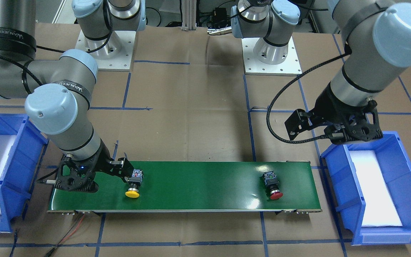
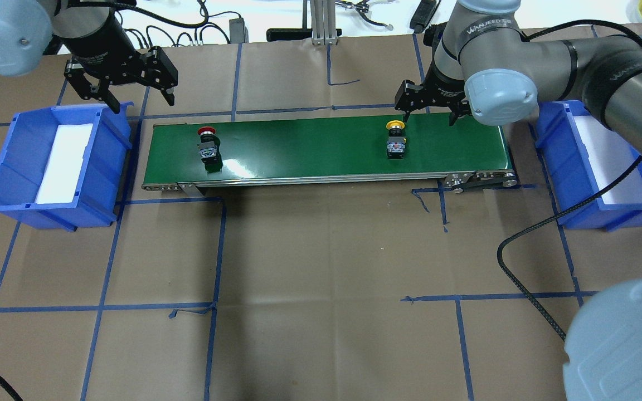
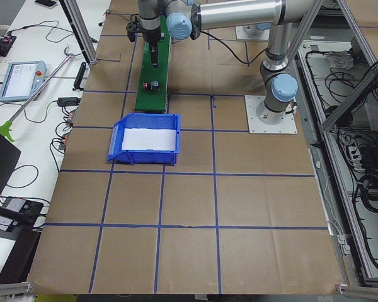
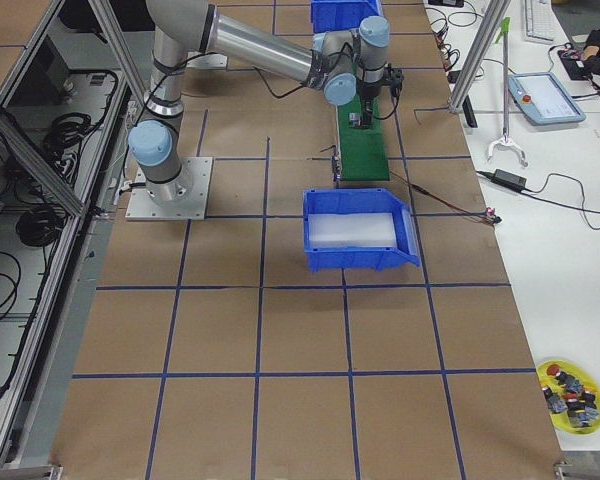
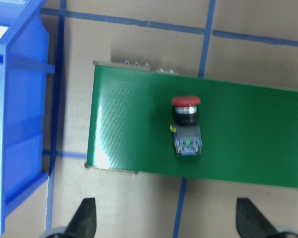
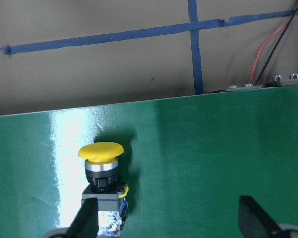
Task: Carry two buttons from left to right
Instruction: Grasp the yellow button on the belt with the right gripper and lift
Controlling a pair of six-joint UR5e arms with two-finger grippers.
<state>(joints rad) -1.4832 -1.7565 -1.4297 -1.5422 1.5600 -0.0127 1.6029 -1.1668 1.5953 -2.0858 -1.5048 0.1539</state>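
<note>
Wide open and empty, the right gripper (image 2: pixel 429 117) hangs just beside the yellow button (image 2: pixel 396 142) toward the belt's right end; the left gripper (image 2: pixel 144 103) is likewise spread and empty.

Counting two buttons on the belt now: one yellow-capped button (image 1: pixel 133 185), one red-capped button (image 1: pixel 272 185). One green belt (image 1: pixel 198 182). Two blue bins, left bin (image 2: pixel 106 161) and right bin (image 2: pixel 559 150). Two white pads, left pad (image 2: pixel 64 161) and right pad (image 2: pixel 604 150), one per bin. Two arms, left arm (image 2: pixel 90 33) and right arm (image 2: pixel 577 55). Two grippers as well: left gripper (image 2: pixel 142 103), right gripper (image 2: pixel 429 118).
</note>
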